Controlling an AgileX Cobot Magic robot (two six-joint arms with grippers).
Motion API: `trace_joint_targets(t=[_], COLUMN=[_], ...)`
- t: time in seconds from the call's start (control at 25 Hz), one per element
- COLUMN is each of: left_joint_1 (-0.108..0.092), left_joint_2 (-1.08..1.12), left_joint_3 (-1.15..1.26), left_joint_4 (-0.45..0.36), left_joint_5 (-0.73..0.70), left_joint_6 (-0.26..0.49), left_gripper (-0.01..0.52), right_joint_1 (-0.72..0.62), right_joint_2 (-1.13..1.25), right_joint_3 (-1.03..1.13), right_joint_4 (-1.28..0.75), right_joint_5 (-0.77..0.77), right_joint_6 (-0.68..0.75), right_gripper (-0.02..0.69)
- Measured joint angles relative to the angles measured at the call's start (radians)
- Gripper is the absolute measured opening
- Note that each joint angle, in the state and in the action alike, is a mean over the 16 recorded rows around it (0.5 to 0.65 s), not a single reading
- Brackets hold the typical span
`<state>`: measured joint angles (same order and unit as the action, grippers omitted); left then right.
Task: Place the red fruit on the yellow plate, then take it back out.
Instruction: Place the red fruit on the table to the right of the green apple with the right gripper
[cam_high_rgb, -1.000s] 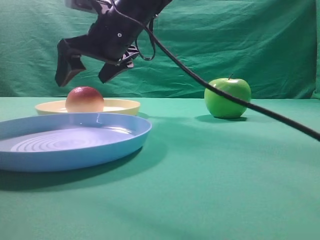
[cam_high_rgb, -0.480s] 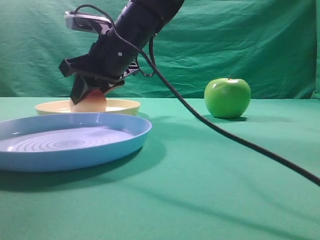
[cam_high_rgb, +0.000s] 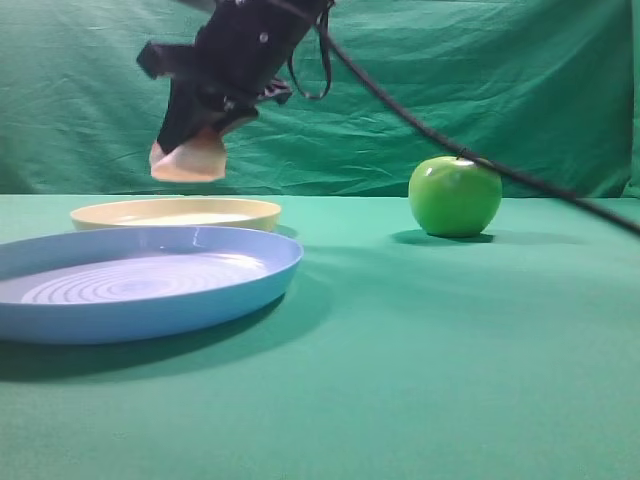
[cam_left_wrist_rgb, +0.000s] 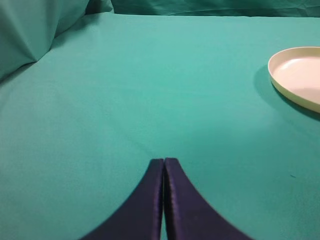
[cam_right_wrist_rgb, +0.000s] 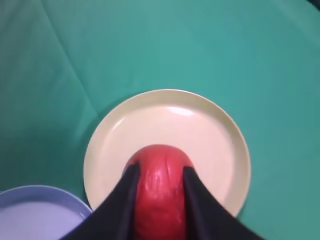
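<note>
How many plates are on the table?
2: a yellow plate at the back left, below the fruit held by the right gripper, and a blue plate in front of it.

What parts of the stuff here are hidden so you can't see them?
- Round red fruit: exterior high view shows only its pale underside; the right gripper covers the top. In the right wrist view the bottom edge cuts it off.
- Shallow cream-yellow plastic plate: cut by the right edge in the left wrist view.
- Large light blue plate: left edge crops it.
- Glossy green apple: a black cable crosses its top.
</note>
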<state>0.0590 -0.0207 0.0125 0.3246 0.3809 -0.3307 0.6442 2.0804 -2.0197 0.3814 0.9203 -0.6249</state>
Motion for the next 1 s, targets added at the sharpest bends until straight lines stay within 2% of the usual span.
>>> trace_joint_targets(t=[0.28,0.52,0.76,1.0], left_joint_1=[0.0,0.0,0.0,0.0], left_joint_2=[0.0,0.0,0.0,0.0], left_joint_3=[0.0,0.0,0.0,0.0], left_joint_4=[0.0,0.0,0.0,0.0], left_joint_5=[0.0,0.0,0.0,0.0], left_joint_6=[0.0,0.001,0.001,0.001], left_gripper=[0.0,0.0,0.0,0.0], right_joint_1=[-0.051,-0.138,-0.229,-0.276], right_joint_2=[-0.206,-0.406,-0.618,-0.766], right_joint_3=[0.058,0.229,0.54,0.901], right_joint_4=[-0.184,-0.255,-0.255,-0.236], right_joint_5=[0.119,0.143,0.057,-0.122], right_joint_6=[0.191,0.272,0.293,0.298], right_gripper=[0.179,0.174,0.164,0.155])
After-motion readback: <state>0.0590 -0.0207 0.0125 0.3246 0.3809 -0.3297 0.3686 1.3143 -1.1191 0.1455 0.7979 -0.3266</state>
